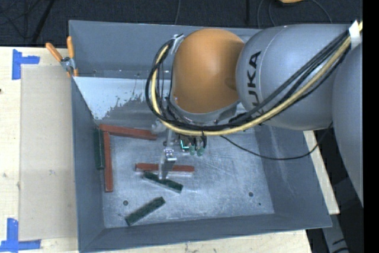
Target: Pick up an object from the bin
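My gripper reaches down from under the orange cover into the middle of the bin. Its tip is right at a short red-brown stick that lies flat and crosswise. Just in front of that stick a dark green stick lies at a slant, and the tip comes down at about its middle. Whether the gripper touches either stick I cannot tell.
A long red-brown stick and another one form an L at the bin's left. A dark green stick lies along the left wall. Another dark green stick lies near the front wall. The arm covers the bin's back right.
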Robot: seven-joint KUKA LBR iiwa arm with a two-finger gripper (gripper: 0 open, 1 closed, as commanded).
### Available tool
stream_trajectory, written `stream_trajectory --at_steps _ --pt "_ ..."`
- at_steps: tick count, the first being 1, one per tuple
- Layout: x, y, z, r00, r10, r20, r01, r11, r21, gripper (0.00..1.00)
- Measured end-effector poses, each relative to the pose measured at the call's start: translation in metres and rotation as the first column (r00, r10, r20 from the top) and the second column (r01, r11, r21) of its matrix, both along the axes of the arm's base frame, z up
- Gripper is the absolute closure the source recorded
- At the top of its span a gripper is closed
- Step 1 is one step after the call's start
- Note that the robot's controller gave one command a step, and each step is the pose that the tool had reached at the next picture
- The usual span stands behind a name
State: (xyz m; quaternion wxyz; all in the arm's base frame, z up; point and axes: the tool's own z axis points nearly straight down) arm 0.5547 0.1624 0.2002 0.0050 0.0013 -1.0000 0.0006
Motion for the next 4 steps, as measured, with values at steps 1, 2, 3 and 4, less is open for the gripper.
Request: stream_trajectory --at_steps 1,2,3,4 --pt "0.002 -0.001 0.004 1.0 -0.003 0.008 0.003 1.0 0.001 0.0" --pt "-0.002 -0.005 -0.042 1.0 0.009 0.014 -0.009 1.0 0.003 0.0" --pt "-0.003 -0.009 -0.125 1.0 0.015 0.024 -0.015 1.0 0.006 1.0" --pt "-0.003 -0.009 -0.125 1.0 0.014 0.024 -0.014 1.0 0.006 1.0"
